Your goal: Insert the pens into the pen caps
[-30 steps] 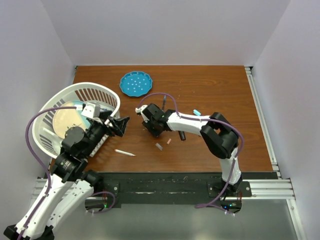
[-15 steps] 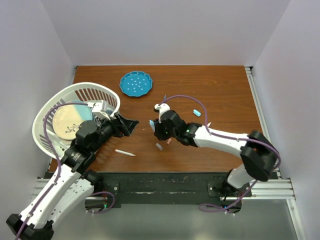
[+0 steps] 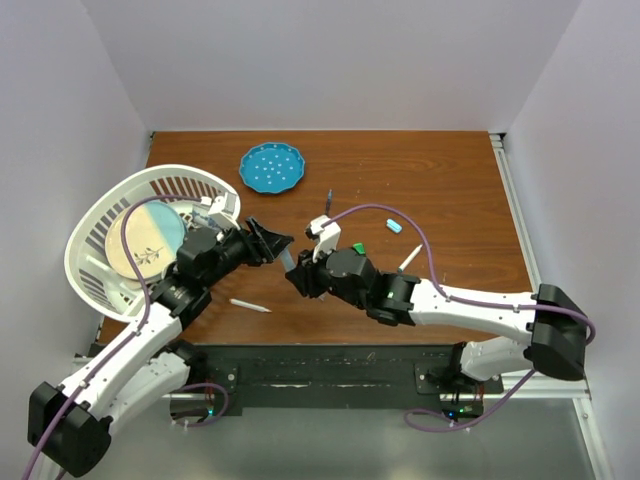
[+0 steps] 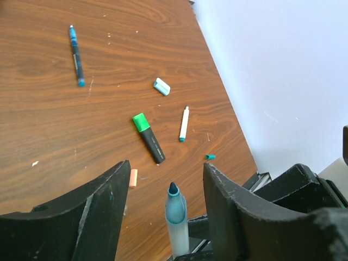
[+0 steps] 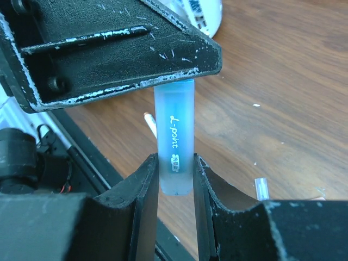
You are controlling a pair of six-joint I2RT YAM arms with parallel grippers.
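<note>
one pale-blue pen [image 5: 174, 130] pinched in right gripper [image 5: 175, 163]; left gripper [image 4: 166, 166] parted, gaps either side

table [image 4: 49, 114]: brown wood grain, smooth, low sheen, small white scuffs. pen [image 5: 174, 157]: frosted translucent pale-blue plastic, white printed lettering. right gripper [image 5: 175, 163] fingers [image 5: 142, 217]: matt black plastic, slightly grainy. left gripper [image 4: 166, 171] fingers [image 5: 125, 60]: same black plastic, edges scratched white. basket [image 3: 90, 275]: white slatted plastic. plate [image 3: 272, 167]: blue, smooth.

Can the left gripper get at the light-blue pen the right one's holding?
Likely yes: the light-blue pen stands between the left gripper's open fingers, nothing blocking; the right gripper clamps only its far end.
</note>
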